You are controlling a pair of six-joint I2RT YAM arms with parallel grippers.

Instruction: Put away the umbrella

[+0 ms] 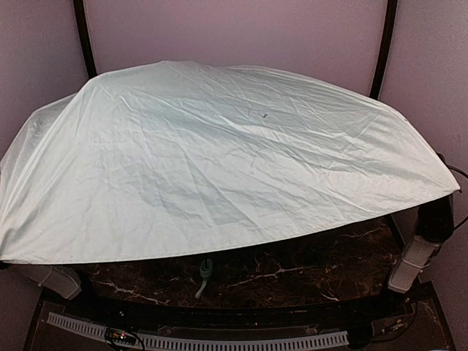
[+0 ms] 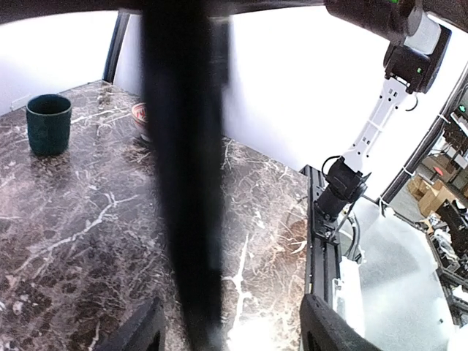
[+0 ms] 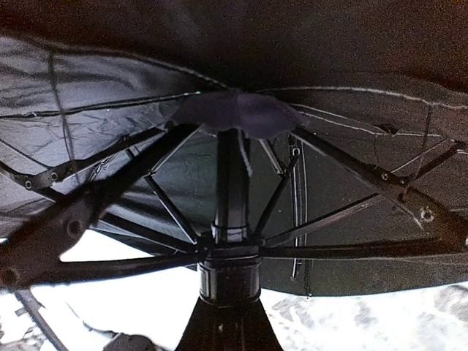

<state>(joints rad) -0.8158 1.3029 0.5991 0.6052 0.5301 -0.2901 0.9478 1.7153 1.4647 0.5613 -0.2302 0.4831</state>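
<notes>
The open umbrella spreads its pale mint canopy over most of the table and hides both grippers in the top view. Its mint handle and strap hang below the near rim. In the left wrist view the black shaft runs blurred between my left gripper's fingers, which stand wide apart without touching it. The right wrist view looks up at the black underside, the ribs and the runner. Just below the runner my right gripper is shut on the shaft.
A dark green cup stands on the marble table at the far left, with a reddish bowl-like thing partly hidden behind the shaft. The right arm rises from the table's edge rail.
</notes>
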